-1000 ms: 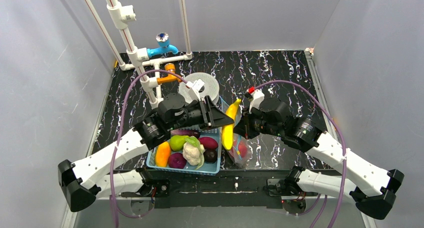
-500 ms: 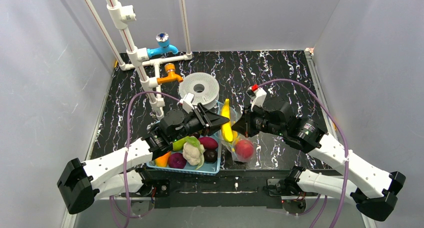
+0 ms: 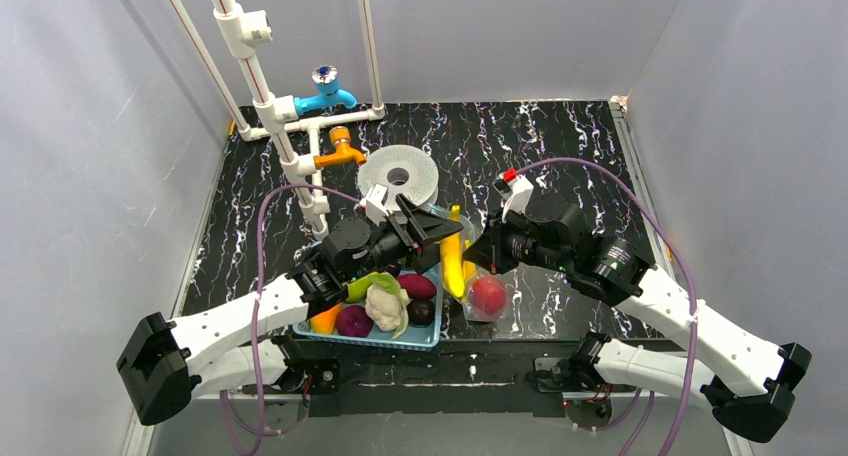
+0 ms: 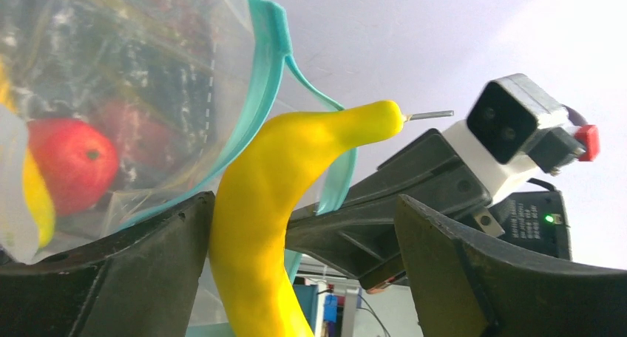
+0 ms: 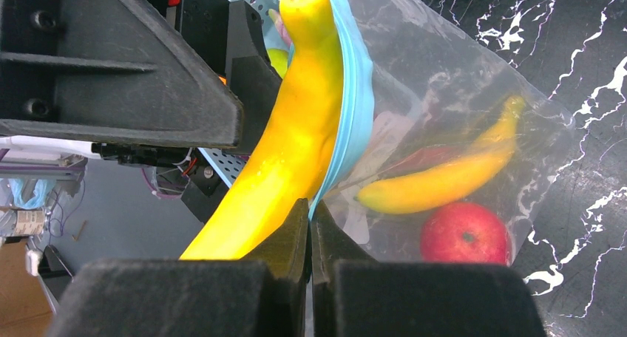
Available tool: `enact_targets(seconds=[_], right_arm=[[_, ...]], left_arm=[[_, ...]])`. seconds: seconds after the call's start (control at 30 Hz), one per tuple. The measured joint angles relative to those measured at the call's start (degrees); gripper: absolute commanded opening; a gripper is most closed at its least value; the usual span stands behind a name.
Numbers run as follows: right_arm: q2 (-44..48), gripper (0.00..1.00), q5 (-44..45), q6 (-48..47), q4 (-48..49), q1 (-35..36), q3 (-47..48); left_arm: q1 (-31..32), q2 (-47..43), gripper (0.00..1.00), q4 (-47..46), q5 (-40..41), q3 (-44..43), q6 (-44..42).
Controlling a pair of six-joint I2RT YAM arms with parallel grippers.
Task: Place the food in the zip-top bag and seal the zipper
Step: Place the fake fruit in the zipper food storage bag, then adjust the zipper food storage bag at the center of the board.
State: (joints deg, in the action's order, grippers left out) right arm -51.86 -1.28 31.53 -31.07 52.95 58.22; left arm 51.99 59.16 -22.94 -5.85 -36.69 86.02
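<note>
**Let go of the banana at the bag's mouth**

Sprang the left gripper (image 4: 302, 211) from a clench on the yellow banana (image 4: 273, 196) to a wide spread over the last couple of seconds. Left that banana leaning on the inner face of one finger only, well apart from the other, so no longer gripped.

Kept the right gripper (image 5: 310, 219) pinched tight on the teal zipper (image 5: 358, 93) edge of the zip-top bag (image 5: 458, 93). Held the mouth up and open that way, just right of the light-blue basket (image 3: 365, 338), towards the near edge of the table.

Found the banana standing steeply in that mouth, seemingly between the two teal lips, with the stem end poking out above the rim. Could not tell how deep the lower end sat. Counted two pieces already down in the pouch: a second banana (image 5: 444, 178) and a red apple (image 5: 464, 233), lying close together.

Judged the drop begun but not finished. Probably called for a slide or a nudge further down before the left arm drew away, or else risked a tip back over the lip towards the basket.

Judged plenty left to do besides. Saw the cauliflower (image 3: 384, 304), a maroon piece (image 3: 353, 321) and other pieces waiting in the basket. Saw no stretch of the zipper pressed shut yet.
</note>
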Motion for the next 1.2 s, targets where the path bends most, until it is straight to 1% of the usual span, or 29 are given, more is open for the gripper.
enact_targets(seconds=[0.13, 0.23, 0.3, 0.37, 0.57, 0.63, 0.77, 0.97, 1.1, 1.2], right_arm=[[0.0, 0.01, 0.0, 0.0, 0.0, 0.0, 0.0], [0.0, 0.01, 0.0, 0.0, 0.0, 0.0, 0.0], [0.0, 0.01, 0.0, 0.0, 0.0, 0.0, 0.0], [0.0, 0.01, 0.0, 0.0, 0.0, 0.0, 0.0], [-0.3, 0.01, -0.1, 0.0, 0.0, 0.0, 0.0], [-0.3, 0.01, -0.1, 0.0, 0.0, 0.0, 0.0], [-0.3, 0.01, -0.1, 0.0, 0.0, 0.0, 0.0], [-0.3, 0.01, -0.3, 0.0, 0.0, 0.0, 0.0], [-0.6, 0.01, -0.4, 0.1, 0.0, 0.0, 0.0], [-0.7, 0.01, -0.4, 0.1, 0.0, 0.0, 0.0]], left_arm=[[0.0, -0.7, 0.94, 9.4, 1.5, -4.4, -2.7], [0.0, -1.5, 0.98, 17.4, 3.5, -9.0, -4.6], [0.0, -1.9, 0.98, 23.9, 5.8, -12.9, -5.2], [0.0, -1.9, 0.98, 28.4, 7.1, -15.4, -5.2], [0.0, 2.1, 0.98, 41.6, 9.9, -24.6, -5.5], [0.0, 3.5, 0.98, 44.8, 10.6, -26.4, -5.8], [0.0, 3.6, 0.96, 48.5, 11.8, -26.7, -6.3], [0.0, 1.1, 0.90, 48.7, 12.5, -25.6, -8.3], [0.0, 0.7, 0.86, 48.0, 10.9, -26.0, -14.7], [0.0, 0.7, 0.84, 49.1, 9.9, -28.3, -19.0]])
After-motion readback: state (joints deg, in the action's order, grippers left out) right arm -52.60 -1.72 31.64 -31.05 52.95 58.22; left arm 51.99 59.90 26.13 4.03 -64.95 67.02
